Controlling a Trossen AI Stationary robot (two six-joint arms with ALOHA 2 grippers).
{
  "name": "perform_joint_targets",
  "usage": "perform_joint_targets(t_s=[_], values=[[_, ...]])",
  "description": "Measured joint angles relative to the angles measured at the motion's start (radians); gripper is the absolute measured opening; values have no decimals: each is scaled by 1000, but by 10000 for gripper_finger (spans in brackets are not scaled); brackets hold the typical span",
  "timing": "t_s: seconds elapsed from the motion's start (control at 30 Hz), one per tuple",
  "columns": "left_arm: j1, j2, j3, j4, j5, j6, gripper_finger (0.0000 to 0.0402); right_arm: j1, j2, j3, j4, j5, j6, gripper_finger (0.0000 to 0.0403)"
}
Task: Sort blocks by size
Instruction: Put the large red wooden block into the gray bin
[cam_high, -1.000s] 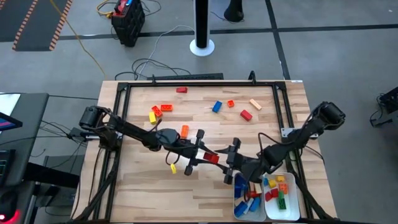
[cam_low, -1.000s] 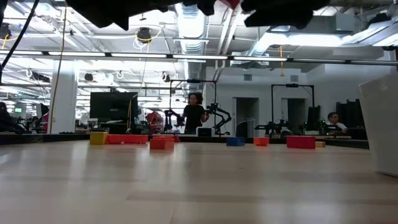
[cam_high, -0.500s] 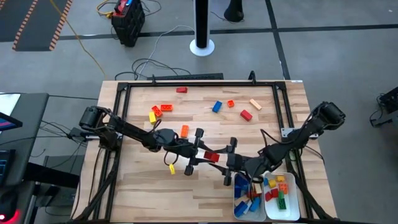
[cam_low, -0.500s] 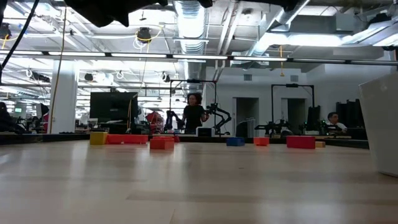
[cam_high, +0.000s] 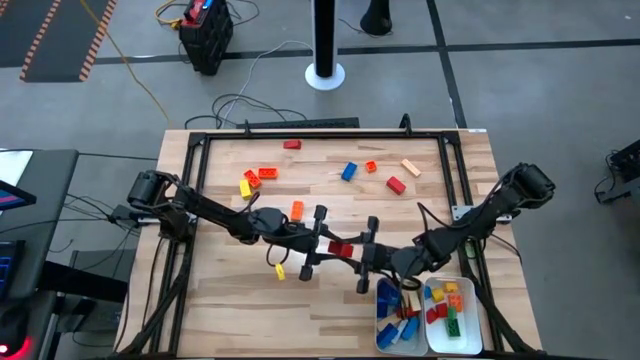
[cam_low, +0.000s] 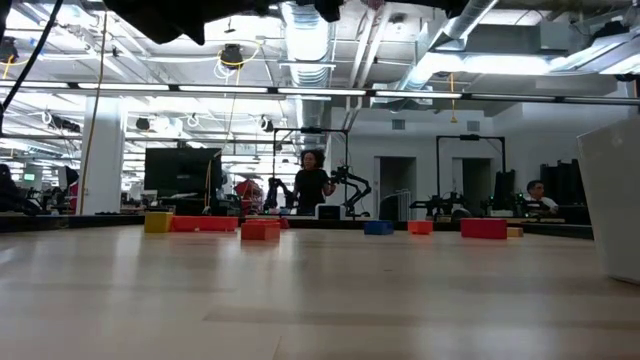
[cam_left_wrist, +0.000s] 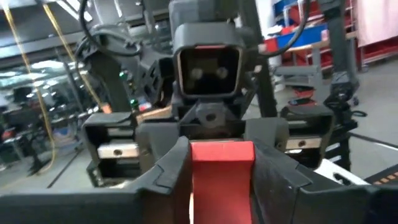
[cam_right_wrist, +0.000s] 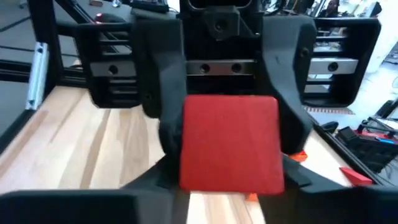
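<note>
My left gripper is shut on a red block, held above the middle of the table. My right gripper is open and faces it from the table's right. Its fingers stand on either side of the block's other end; I cannot tell whether they touch it. More blocks lie on the table: a yellow one, an orange one, and a yellow, red and orange group. Blue, tan and red blocks lie farther back. My left gripper pinches the red block's two opposite sides between its two fingers, at the end toward the table's left. The fingers lie about level and point toward the table's right. The block sticks out past the fingertips, lifted clear of the table.
Two white trays with several blocks stand at the near right, under my right arm. One tray's wall shows in the low view. A black frame runs round the table. A red block lies at the far edge.
My right gripper has gone toward the table's left, closing in on the red block until its fingers flank the block's free end. My left gripper has kept the block lifted and nearly still.
</note>
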Motion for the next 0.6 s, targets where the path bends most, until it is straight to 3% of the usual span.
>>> perform_joint_targets(t_s=[0.07, 0.27, 0.43, 0.6], values=[[5, 0, 0, -21, -16, -12, 155, -1, 0, 0, -8, 0, -3, 152], [17, -18, 0, -154, -96, -69, 224, -1, -7, 0, -155, 3, 95, 152], [18, -102, 0, -348, -145, -95, 264, 66, -39, 1, -406, -3, 327, 152], [19, -182, 0, -571, -159, -105, 274, 202, -98, 0, -638, -4, 604, 152]])
